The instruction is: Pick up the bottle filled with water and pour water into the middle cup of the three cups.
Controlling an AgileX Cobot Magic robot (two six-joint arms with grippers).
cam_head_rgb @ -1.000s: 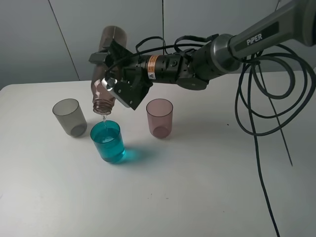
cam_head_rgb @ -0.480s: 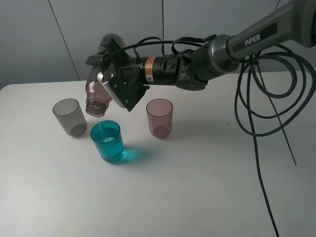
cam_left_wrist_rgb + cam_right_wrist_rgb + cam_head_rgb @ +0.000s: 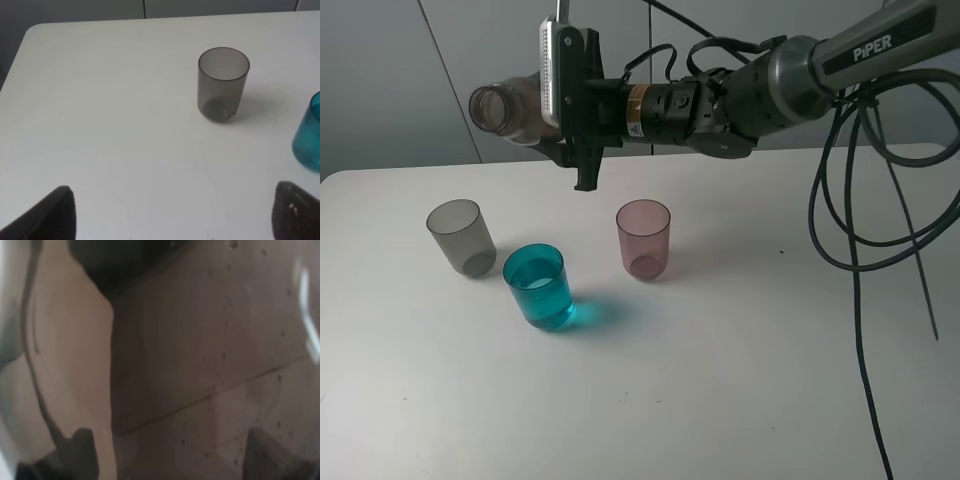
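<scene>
The smoky brown bottle (image 3: pixel 513 108) lies nearly level in the air above the cups, its open mouth pointing left. My right gripper (image 3: pixel 570 104) is shut on the bottle's body. In the right wrist view the bottle (image 3: pixel 190 350) fills the picture between the fingertips (image 3: pixel 80 442). On the table below stand the three cups: a smoky grey cup (image 3: pixel 460 237), the teal middle cup (image 3: pixel 537 286) holding water, and a pink cup (image 3: pixel 643 238). My left gripper (image 3: pixel 177 212) hangs open over the table with nothing in it, short of the grey cup (image 3: pixel 223 82) and the teal cup (image 3: pixel 310 135).
Black cables (image 3: pixel 860 200) loop down from the right arm over the right side of the white table (image 3: pixel 720 380). A grey wall stands behind the table's far edge.
The bottle was tipped mouth-down over the teal cup with water running out. It has since risen and swung up to near level, and the stream has stopped.
</scene>
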